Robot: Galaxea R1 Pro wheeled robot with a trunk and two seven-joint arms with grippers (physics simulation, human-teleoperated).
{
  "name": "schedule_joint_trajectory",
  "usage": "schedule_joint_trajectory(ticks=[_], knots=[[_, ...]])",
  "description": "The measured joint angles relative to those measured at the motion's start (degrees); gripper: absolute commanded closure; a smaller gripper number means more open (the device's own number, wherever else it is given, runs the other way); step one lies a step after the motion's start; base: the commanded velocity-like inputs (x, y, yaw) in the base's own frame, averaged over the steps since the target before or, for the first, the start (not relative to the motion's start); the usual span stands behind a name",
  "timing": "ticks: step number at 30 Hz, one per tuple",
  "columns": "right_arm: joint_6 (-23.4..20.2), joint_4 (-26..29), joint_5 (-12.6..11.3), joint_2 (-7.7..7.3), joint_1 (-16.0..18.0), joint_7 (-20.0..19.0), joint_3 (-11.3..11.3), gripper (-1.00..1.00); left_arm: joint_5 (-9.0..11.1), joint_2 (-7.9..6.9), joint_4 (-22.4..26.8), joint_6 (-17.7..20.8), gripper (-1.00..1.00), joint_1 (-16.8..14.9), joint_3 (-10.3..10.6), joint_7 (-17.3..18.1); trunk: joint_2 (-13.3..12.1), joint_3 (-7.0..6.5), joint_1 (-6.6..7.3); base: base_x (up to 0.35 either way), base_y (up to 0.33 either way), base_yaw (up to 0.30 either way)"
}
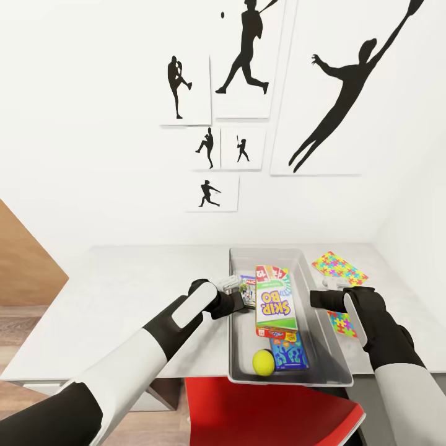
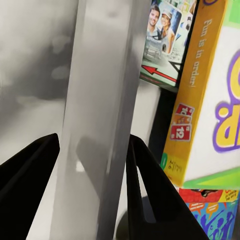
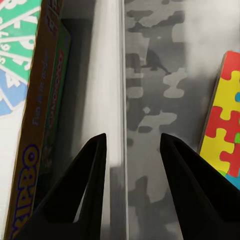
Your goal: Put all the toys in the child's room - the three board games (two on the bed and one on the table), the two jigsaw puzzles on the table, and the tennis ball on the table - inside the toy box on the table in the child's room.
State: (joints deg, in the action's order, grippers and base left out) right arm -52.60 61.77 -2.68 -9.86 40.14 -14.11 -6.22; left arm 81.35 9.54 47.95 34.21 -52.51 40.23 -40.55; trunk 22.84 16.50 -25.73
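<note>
The light grey toy box (image 1: 291, 379) stands on the table (image 1: 136, 297). Inside it lie the Skip-Bo board game (image 1: 274, 300), the Monopoly one (image 1: 248, 290) under its left edge, the blue one (image 1: 290, 354), and the tennis ball (image 1: 262, 362). Two jigsaw puzzles lie on the table right of the box: one at the back (image 1: 339, 267), one (image 1: 342, 323) partly under my right arm. My left gripper (image 1: 234, 301) (image 2: 92, 142) is open astride the box's left wall (image 2: 95, 100). My right gripper (image 1: 319, 299) (image 3: 132, 137) stands open astride the right rim (image 3: 115, 75), with a gap on the outer side.
A red chair (image 1: 266, 412) sits tucked under the table's front edge below the box. A white wall with silhouette posters (image 1: 248, 56) backs the table. A wooden panel (image 1: 25, 260) stands at far left. Bare tabletop stretches left of the box.
</note>
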Motion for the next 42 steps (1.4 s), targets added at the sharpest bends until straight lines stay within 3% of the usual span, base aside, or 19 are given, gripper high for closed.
schedule_joint_trajectory(ticks=[34,42], knots=[[0.0,0.2,0.2,0.15,0.0,0.0,0.0,1.00,-0.3,-0.19,0.5,0.1,1.00,0.2,-0.2,0.2,0.0,-0.01,-0.01,-0.052,0.000,0.000],[0.0,0.4,0.5,0.25,-0.3,0.0,-0.1,1.00,0.0,-0.22,0.3,0.1,1.00,0.3,-0.2,0.1,0.0,-0.01,0.04,-0.006,0.154,0.000]])
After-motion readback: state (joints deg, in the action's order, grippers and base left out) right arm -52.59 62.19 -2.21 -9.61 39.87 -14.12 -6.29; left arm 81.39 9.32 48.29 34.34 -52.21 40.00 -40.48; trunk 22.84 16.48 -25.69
